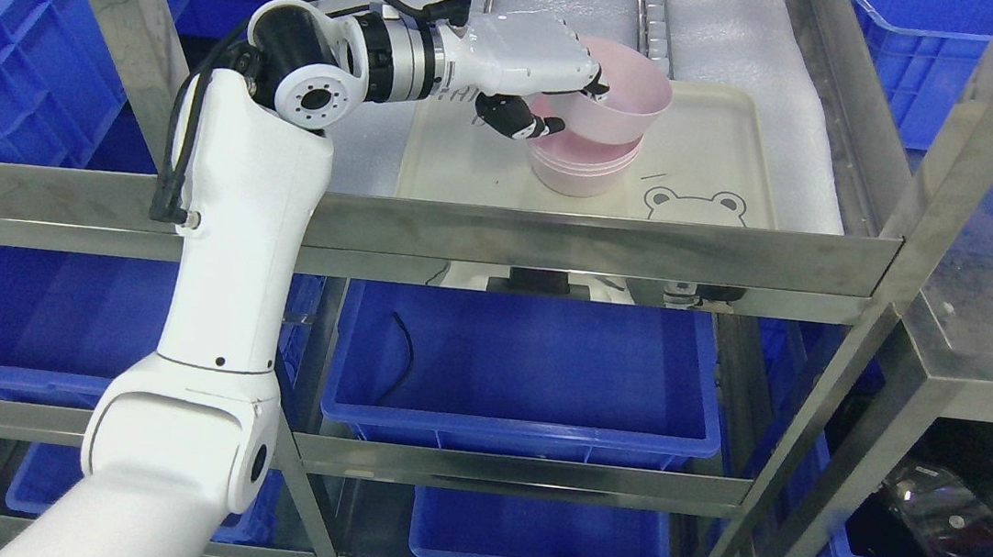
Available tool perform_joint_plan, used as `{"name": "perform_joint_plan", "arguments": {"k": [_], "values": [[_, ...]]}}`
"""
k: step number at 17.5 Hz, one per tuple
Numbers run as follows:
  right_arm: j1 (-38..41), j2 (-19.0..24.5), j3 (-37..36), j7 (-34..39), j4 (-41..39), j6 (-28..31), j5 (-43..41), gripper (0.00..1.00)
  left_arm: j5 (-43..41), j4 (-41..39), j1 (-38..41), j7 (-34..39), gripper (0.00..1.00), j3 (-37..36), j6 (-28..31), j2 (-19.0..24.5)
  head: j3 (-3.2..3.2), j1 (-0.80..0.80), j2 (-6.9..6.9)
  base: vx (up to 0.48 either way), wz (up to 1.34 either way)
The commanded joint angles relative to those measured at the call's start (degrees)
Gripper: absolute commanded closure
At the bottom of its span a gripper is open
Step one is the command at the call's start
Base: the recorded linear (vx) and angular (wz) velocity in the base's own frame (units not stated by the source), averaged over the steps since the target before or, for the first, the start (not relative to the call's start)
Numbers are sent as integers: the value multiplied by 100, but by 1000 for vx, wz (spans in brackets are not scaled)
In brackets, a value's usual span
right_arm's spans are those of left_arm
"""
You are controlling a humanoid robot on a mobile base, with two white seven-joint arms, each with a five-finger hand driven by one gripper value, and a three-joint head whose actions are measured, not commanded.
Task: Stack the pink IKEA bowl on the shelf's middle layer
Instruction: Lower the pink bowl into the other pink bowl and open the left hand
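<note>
Your left hand (546,90) grips the pink bowl (617,97) by its near-left rim, tilted, its base resting just above the stack of pink bowls (584,166) at 6 o'clock on the cream bear tray (713,154). Level it, then lower straight down. Steel rails (649,9) stand at 12 o'clock.

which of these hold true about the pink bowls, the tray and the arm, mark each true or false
1. The left hand grips the rim of a pink bowl. True.
2. The held bowl is tilted above a stack of pink bowls. True.
3. The stack stands in a blue bin. False: it stands on the cream tray with a bear drawing.
4. The right hand steadies the stack. False: no right hand is in view.
5. The blue bin one level below holds bowls. False: only a black cable shows in it.
</note>
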Motion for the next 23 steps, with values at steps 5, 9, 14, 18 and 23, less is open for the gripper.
{"name": "perform_joint_plan", "arguments": {"k": [5,9,14,18,23], "values": [[120,-100,0,-3,-100,2,0,0,-102,134,36,-11,96,-90,50,100,0,0,0,-4,-2],[120,-100,0,-3,-100,2,0,0,-172,152,62,-11,94,-90,59,114,0,0,0,0,0],[120,-100,0,-3,-100,2,0,0,-216,205,71,42,74,-81,68,100,0,0,0,0,0],[120,-100,0,-3,-100,2,0,0,-260,214,71,60,44,-2,68,100,0,0,0,0,0],[120,-100,0,-3,-100,2,0,0,-120,143,62,129,12,427,59,100,0,0,0,0,0]]}}
